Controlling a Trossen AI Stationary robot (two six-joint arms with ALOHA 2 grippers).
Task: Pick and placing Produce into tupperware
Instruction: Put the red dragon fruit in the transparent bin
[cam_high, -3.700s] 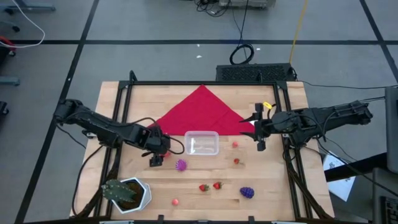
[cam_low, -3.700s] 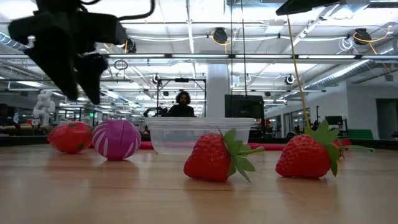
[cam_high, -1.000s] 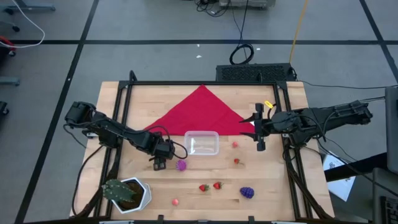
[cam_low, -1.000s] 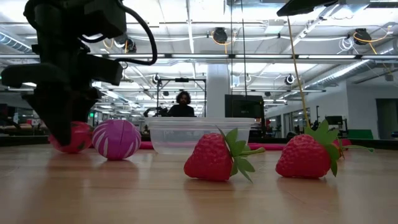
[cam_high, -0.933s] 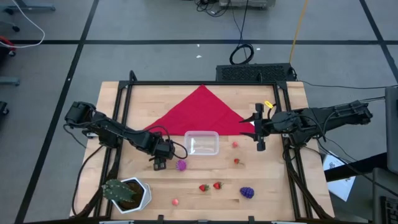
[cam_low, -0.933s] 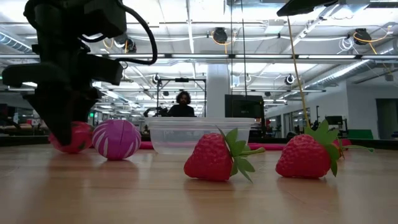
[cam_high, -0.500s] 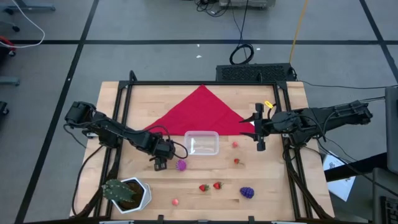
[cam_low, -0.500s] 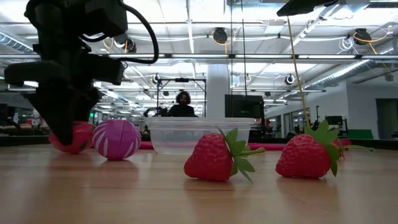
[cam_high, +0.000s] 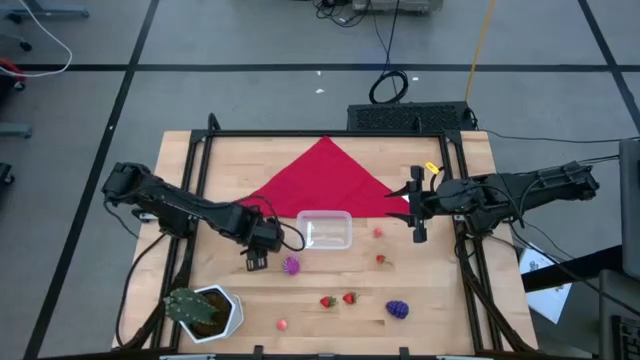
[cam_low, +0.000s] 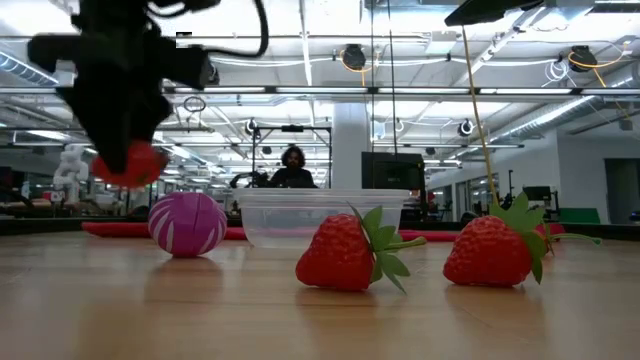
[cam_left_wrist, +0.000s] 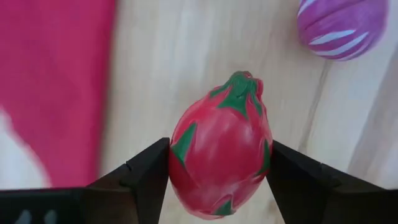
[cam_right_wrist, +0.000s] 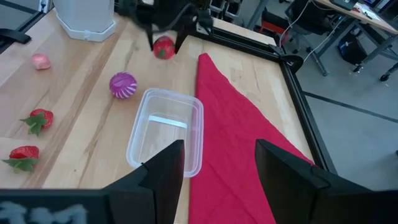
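Produce is mostly still out on the counter (cam_high: 440, 300): I count two strawberries (cam_high: 338, 299), a purple grape bunch (cam_high: 397, 309), a purple striped ball (cam_high: 291, 265), a small pink piece (cam_high: 283, 324) and two little red pieces (cam_high: 379, 246) near the tupperware (cam_high: 324, 230), which looks empty from above and from the right wrist view. My left gripper (cam_left_wrist: 217, 163) has its fingers pinching a red fruit with green leaves (cam_left_wrist: 221, 146), lifted clear of the wood just beside the tub's left end, next to the red cloth (cam_high: 322, 175). My right gripper (cam_high: 417, 208) waits near the counter's right rail with its fingers spread, holding nothing. I judge the job barely begun: this first piece needs carrying over the rim and dropping, then all the rest.
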